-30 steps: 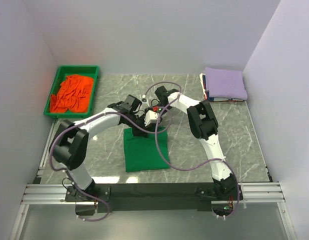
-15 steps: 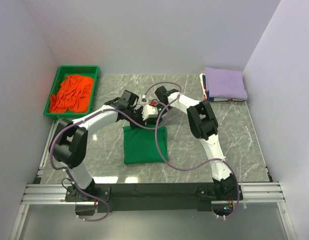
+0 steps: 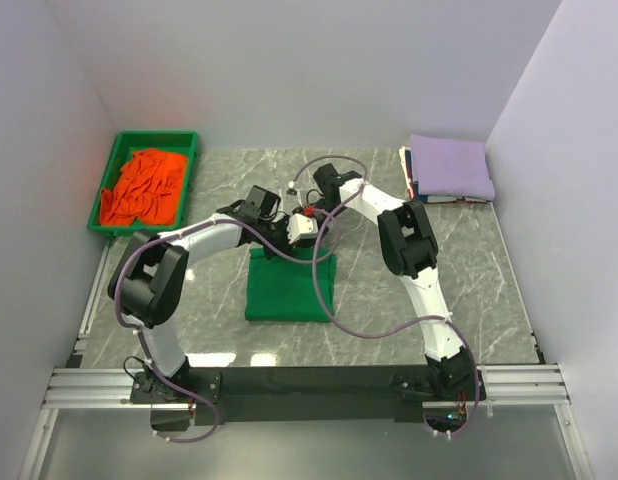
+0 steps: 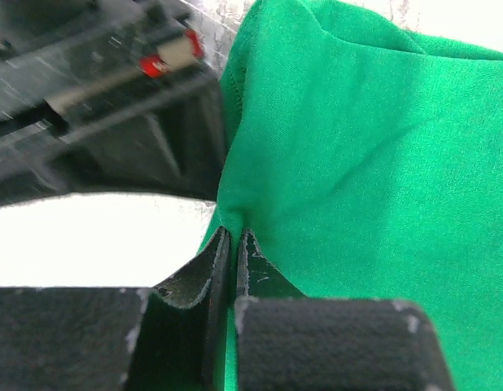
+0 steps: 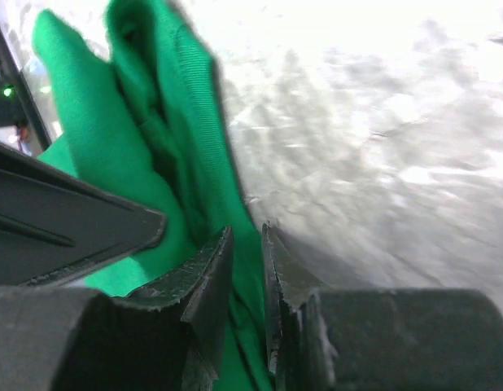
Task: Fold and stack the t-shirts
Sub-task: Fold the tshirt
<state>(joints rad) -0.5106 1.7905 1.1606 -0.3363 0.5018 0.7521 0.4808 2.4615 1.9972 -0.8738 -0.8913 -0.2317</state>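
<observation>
My left end effector [image 4: 232, 244] is pinched tight on the green t-shirt [image 3: 287, 290]. My right end effector [image 5: 247, 244] is slightly open around the edge of the same cloth just beside it, mid-frame on the bench [image 3: 469, 260]. The orange t-shirt [image 3: 141, 187] fills the tray [image 3: 155, 135] upper left, and the lavender t-shirt [image 3: 449, 165] lies upper right.

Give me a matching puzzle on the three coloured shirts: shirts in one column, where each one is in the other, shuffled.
Column one
1. green tee
2. orange tee
3. lavender tee

Column two
A. folded flat at the far right of the table
B. pinched by the left gripper with the right gripper slightly open at its edge, mid-table
C. crumpled in the tray, far left

Pairs: 1-B, 2-C, 3-A
</observation>
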